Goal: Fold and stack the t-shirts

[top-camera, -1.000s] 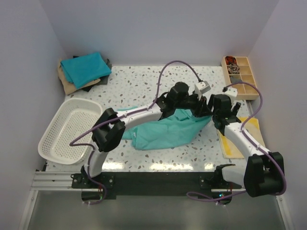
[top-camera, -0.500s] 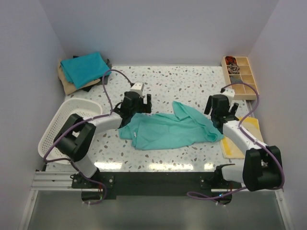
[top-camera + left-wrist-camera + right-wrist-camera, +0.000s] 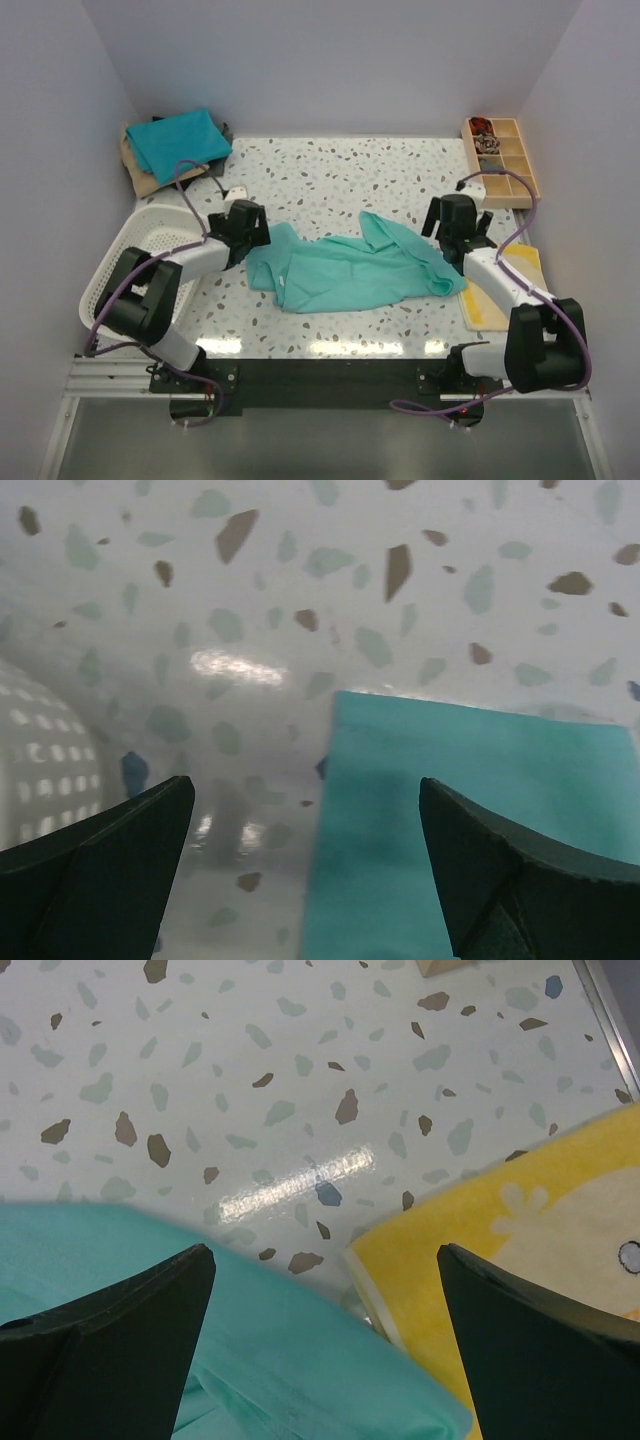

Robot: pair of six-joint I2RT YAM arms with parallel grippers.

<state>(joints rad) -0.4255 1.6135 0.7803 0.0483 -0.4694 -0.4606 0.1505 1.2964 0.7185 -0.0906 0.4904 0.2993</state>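
A light sea-green t-shirt (image 3: 345, 272) lies unfolded and wrinkled across the middle of the table. My left gripper (image 3: 250, 228) hangs open just over its left edge, holding nothing. In the left wrist view the cloth (image 3: 470, 820) lies below the right finger. My right gripper (image 3: 456, 216) stands open above the shirt's right end, also with nothing in it. The right wrist view has the cloth (image 3: 200, 1350) under the left finger. A folded teal-blue t-shirt (image 3: 178, 142) tops a stack in the back left corner, over a tan one (image 3: 140, 178) and a dark one (image 3: 195, 178).
A white mesh basket (image 3: 140, 265) stands at the left edge, close to my left arm; its wall (image 3: 40, 750) shows in the left wrist view. A yellow sheet (image 3: 500, 290) (image 3: 520, 1220) lies right of the shirt. A wooden compartment tray (image 3: 503, 160) sits at the back right.
My left gripper has let go of the shirt, opened, and swung from the middle-right to the shirt's left edge. The shirt now lies spread wider. The right arm barely shifted.
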